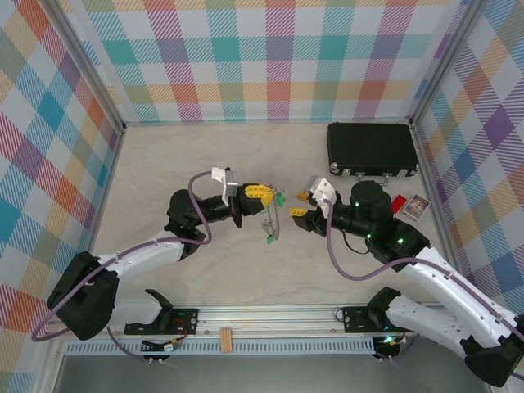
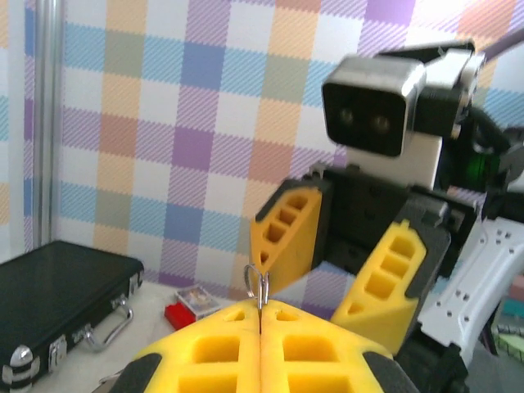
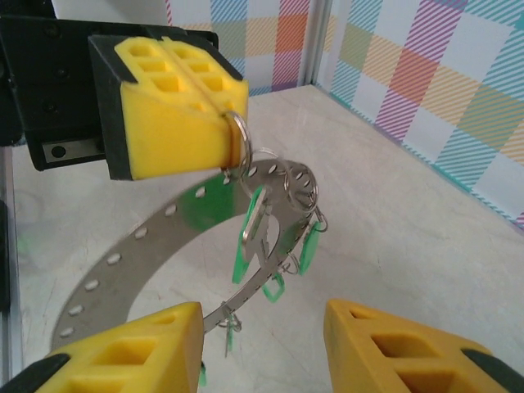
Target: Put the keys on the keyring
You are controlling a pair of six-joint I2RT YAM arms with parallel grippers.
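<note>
The keyring (image 3: 139, 246), a wide flat grey band with punched holes, hangs in the air over the middle of the table. My left gripper (image 3: 223, 141) is shut on a small wire loop at its top (image 2: 260, 286). Several keys (image 3: 255, 225) with green tags dangle from the band's lower curve, and green tags (image 1: 279, 199) also show from above. My right gripper (image 3: 262, 352) faces the ring from the right, open, its yellow fingers (image 3: 127, 352) on either side just below the band and touching nothing. From above, the left gripper (image 1: 264, 196) and right gripper (image 1: 296, 206) stand tip to tip.
A black case (image 1: 372, 149) lies at the back right. A red card (image 1: 399, 204) and a small card box (image 1: 416, 207) lie beside the right arm. Plaid walls close in three sides, and a metal rail (image 1: 262, 315) runs along the near edge.
</note>
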